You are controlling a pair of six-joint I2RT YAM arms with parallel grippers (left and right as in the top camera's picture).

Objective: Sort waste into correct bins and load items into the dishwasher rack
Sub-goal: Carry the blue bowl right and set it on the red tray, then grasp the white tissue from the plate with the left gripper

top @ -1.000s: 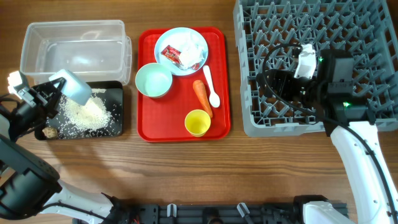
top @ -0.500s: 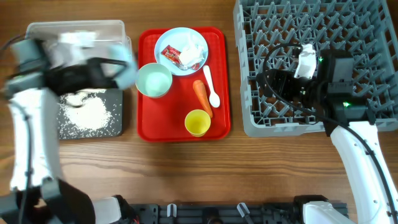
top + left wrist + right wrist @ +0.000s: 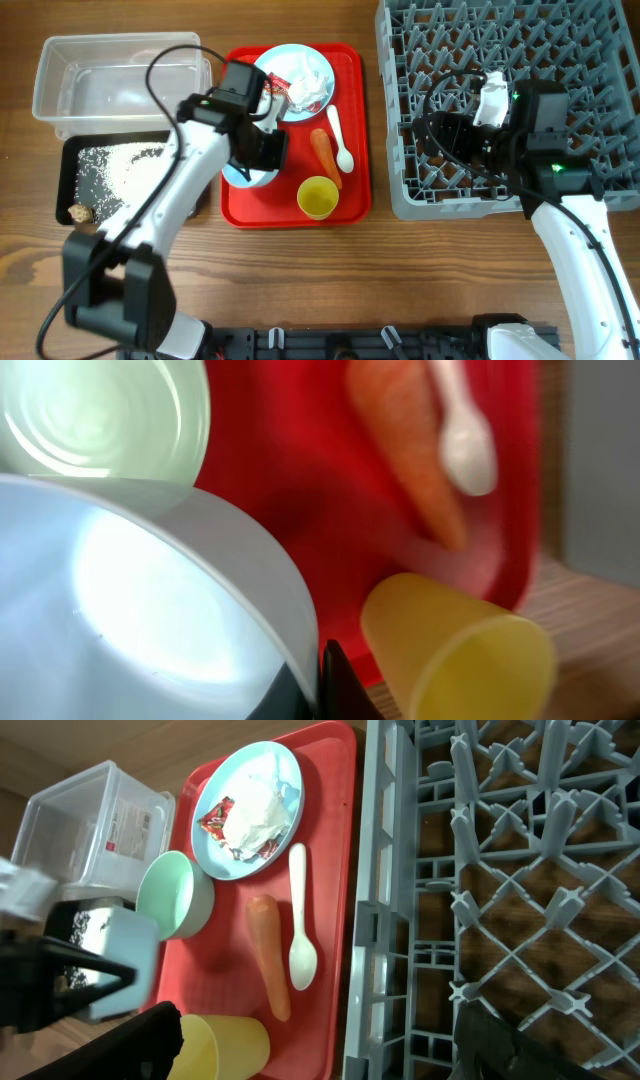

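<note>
My left gripper (image 3: pixel 258 150) is shut on the rim of a pale blue bowl (image 3: pixel 130 610), held just above the red tray's left side, beside the mint bowl (image 3: pixel 175 895). Its fingers (image 3: pixel 335 685) pinch the bowl wall. On the tray lie the orange carrot (image 3: pixel 325 155), white spoon (image 3: pixel 340 140), yellow cup (image 3: pixel 318 197), and the blue plate (image 3: pixel 300 62) with a red wrapper (image 3: pixel 275 90) and a tissue (image 3: pixel 305 82). Rice (image 3: pixel 120 170) and a brown lump (image 3: pixel 78 213) lie in the black tray. My right gripper (image 3: pixel 440 135) hangs open over the grey rack (image 3: pixel 560 50), empty.
The clear tub (image 3: pixel 120 75) stands behind the black tray (image 3: pixel 62 165) at the far left. The red serving tray (image 3: pixel 350 215) sits between the bins and the rack. Bare wooden table runs along the front edge.
My left arm has swung right from the black tray to above the red tray, carrying the pale blue bowl. Rice is now spread in the black tray. The right arm has not moved.
</note>
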